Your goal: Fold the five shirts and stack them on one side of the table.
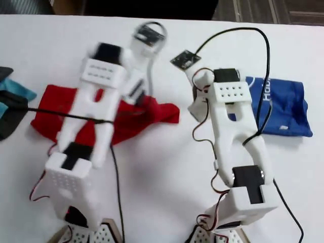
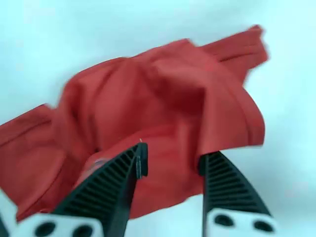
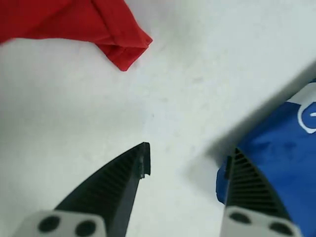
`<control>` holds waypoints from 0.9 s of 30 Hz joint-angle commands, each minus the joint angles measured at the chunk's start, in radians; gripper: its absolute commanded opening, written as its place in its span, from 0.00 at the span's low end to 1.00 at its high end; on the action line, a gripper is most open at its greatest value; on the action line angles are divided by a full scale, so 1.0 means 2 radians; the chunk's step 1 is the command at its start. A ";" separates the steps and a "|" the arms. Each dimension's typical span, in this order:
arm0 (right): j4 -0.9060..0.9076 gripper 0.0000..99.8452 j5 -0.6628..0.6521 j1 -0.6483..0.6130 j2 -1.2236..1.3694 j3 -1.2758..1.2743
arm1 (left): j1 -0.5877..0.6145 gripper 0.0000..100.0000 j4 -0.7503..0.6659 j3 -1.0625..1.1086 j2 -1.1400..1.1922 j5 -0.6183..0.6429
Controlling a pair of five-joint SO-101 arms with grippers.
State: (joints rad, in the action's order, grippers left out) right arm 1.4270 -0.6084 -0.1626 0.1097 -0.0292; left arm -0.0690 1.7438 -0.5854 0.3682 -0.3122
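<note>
Left wrist view: the left end effector [image 2: 173, 157] is held released over the red shirt [image 2: 163, 94], likely to grasp a fold; the right end effector [image 3: 187, 158] is parked released beside the blue shirt [image 3: 281, 143].

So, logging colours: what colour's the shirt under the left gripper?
Red shirt, best in left wrist view.

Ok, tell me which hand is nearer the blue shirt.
Right. The right hand is open at the blue shirt's edge; the left hand is open over the red shirt, farther away.
</note>
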 commanded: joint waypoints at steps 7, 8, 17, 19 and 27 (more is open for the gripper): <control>-0.027 0.25 -0.011 -0.102 -0.001 0.031 | 0.203 0.20 0.012 -0.032 -0.002 -0.085; -0.028 0.25 -0.011 -0.109 -0.001 0.038 | 0.213 0.20 0.012 -0.031 -0.002 -0.091; -0.010 0.25 -0.008 -0.089 -0.003 0.060 | 0.196 0.20 0.012 -0.031 -0.002 -0.096; 0.002 0.25 -0.009 -0.052 -0.007 0.060 | 0.172 0.20 0.012 -0.031 -0.002 -0.096; 0.026 0.25 -0.012 0.112 -0.007 0.061 | 0.127 0.20 0.003 -0.032 0.040 -0.095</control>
State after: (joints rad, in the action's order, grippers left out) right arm 1.4684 -0.6206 -0.0322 0.1128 0.0506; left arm 0.1995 1.7561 -0.6176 0.4173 -0.5010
